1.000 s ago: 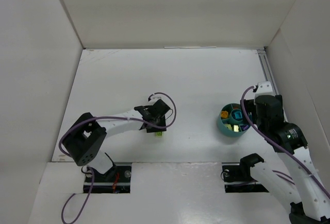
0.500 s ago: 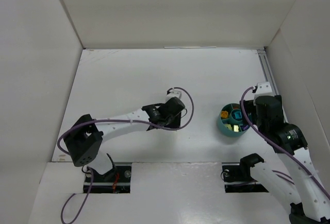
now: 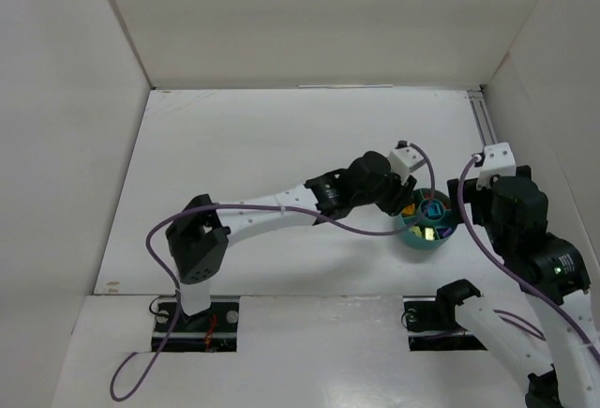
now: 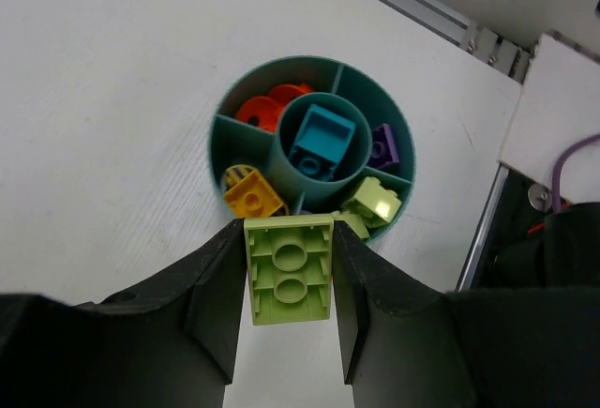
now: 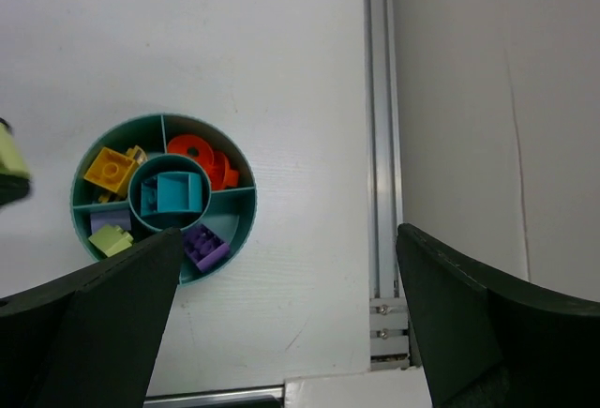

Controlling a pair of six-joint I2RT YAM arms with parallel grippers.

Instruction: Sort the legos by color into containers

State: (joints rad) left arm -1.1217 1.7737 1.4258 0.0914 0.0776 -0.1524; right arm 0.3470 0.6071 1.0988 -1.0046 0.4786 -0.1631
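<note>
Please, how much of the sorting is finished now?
Mostly done: the bowl holds orange pieces, a teal brick, a purple brick, a yellow brick and a lime brick in its compartments. In hand: the left claw grips a second lime brick near the bowl. Left: drop it in; no other loose brick shows.

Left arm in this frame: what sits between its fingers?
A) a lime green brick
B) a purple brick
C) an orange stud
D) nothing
A: in the left wrist view, the left gripper is clamped on a lime green brick, close to the teal bowl.
</note>
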